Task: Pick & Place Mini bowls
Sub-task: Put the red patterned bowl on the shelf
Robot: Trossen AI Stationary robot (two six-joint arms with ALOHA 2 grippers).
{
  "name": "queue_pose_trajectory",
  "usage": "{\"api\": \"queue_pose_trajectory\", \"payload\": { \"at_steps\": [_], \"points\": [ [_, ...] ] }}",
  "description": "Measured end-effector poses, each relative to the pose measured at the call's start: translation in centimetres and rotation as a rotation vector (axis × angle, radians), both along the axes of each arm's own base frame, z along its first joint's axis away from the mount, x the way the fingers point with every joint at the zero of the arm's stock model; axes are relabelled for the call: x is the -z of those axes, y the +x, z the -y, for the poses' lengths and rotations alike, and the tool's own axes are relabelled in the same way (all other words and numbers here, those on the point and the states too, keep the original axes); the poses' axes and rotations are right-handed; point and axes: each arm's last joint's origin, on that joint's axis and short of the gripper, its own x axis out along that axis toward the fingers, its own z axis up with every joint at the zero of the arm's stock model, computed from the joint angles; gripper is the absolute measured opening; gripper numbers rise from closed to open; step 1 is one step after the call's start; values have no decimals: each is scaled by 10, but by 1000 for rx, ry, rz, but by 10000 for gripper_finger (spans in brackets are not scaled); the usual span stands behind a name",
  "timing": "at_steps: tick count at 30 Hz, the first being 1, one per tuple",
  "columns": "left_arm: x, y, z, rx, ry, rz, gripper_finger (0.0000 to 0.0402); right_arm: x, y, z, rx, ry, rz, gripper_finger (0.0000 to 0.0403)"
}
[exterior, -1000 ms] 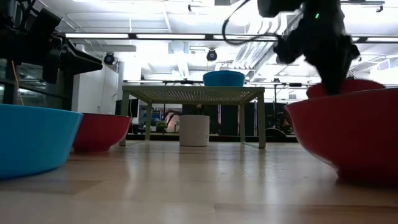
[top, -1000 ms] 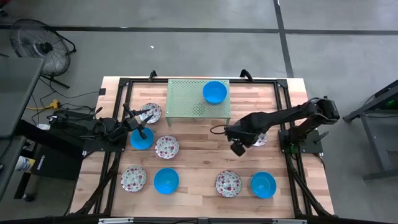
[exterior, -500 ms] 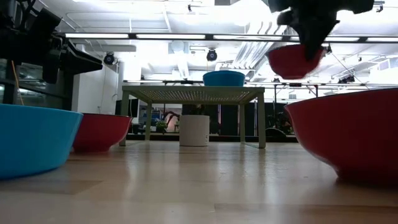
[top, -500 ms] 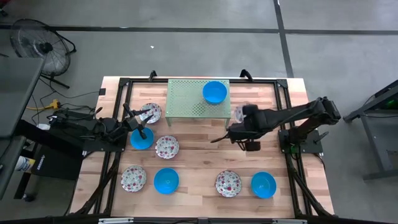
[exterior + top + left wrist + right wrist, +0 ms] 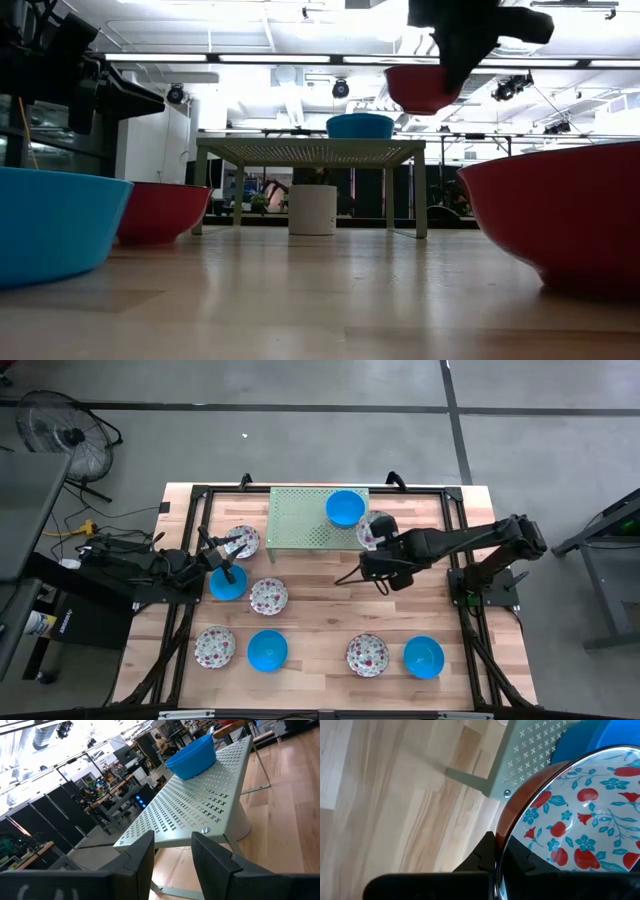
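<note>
My right gripper (image 5: 383,543) is shut on a white floral bowl (image 5: 371,529) with a red outside, held in the air by the right end of the pale green rack (image 5: 305,520). In the low view this bowl (image 5: 421,88) is above the rack top (image 5: 310,150). One blue bowl (image 5: 345,508) stands on the rack. My left gripper (image 5: 223,564) is open and waits at the table's left, above a blue bowl (image 5: 228,584) and beside a floral bowl (image 5: 241,541); its wrist view looks at the rack (image 5: 200,805). My right gripper pinches the floral bowl by its rim (image 5: 506,836), one finger inside the bowl and one on the red outside. The fingers (image 5: 486,851) come from the table's right side. The bowl is lifted clear, roughly level, with its opening up.
Other bowls rest on their bases on the table: floral ones (image 5: 268,596), (image 5: 215,647), (image 5: 367,655) and blue ones (image 5: 267,650), (image 5: 423,657). A black frame (image 5: 455,510) runs round the table. Bare wood lies between the rack and the near row of bowls.
My right gripper has risen with the floral bowl from the table's right part and carried it toward the far edge and leftward, up to the rack's right end. The bowl has gone from the table to above rack height.
</note>
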Motion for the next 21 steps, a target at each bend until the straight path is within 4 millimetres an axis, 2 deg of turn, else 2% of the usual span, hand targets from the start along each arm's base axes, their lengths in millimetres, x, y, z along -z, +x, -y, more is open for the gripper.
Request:
{"api": "queue_pose_trajectory", "payload": {
  "at_steps": [21],
  "points": [
    [0, 0, -1, -25, -2, 1, 127, 0, 0, 1, 96, 43, 48, 1]
  ]
}}
